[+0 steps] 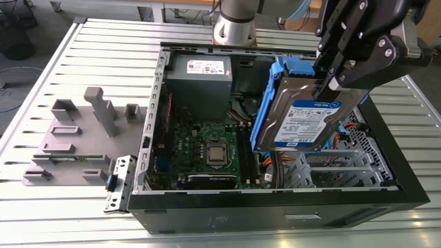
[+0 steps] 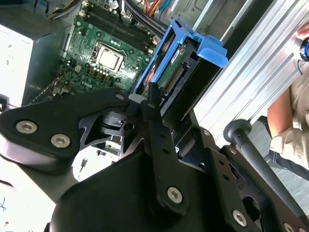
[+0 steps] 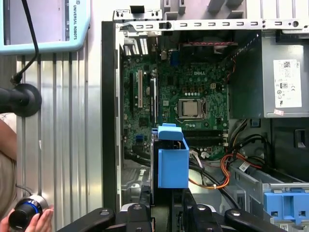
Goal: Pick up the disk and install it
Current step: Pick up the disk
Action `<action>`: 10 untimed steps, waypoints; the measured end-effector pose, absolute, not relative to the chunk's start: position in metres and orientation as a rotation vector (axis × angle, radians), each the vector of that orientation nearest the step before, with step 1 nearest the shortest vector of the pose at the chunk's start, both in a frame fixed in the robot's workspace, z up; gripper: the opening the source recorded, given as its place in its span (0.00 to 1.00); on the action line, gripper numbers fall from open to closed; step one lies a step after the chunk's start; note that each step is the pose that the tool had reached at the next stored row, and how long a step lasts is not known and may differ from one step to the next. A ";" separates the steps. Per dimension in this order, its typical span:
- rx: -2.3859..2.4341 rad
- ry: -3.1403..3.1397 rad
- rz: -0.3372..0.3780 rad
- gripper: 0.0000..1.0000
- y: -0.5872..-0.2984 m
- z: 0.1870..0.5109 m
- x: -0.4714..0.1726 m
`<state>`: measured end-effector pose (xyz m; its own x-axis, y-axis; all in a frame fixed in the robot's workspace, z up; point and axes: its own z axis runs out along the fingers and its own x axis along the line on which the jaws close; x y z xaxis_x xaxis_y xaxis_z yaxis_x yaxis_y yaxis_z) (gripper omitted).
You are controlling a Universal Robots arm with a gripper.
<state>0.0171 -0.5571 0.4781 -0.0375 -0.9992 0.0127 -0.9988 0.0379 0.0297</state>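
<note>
Slatted aluminium table (image 1: 62, 227), grey floor (image 1: 10, 93) past its edge, even light

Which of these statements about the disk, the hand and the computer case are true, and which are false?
1. The hand grips the disk over the computer case. True.
2. The disk lies flat inside the case. False: it hangs tilted, held at its upper edge.
3. The case is closed. False: it is open, and the motherboard shows.
4. A grey power supply box sits inside the case. True.
</note>
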 end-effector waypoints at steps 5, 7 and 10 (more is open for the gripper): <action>2.158 -2.242 -0.020 0.35 -0.557 0.478 0.027; 2.158 -2.242 -0.020 0.35 -0.557 0.478 0.030; 2.158 -2.242 -0.020 0.35 -0.557 0.478 0.036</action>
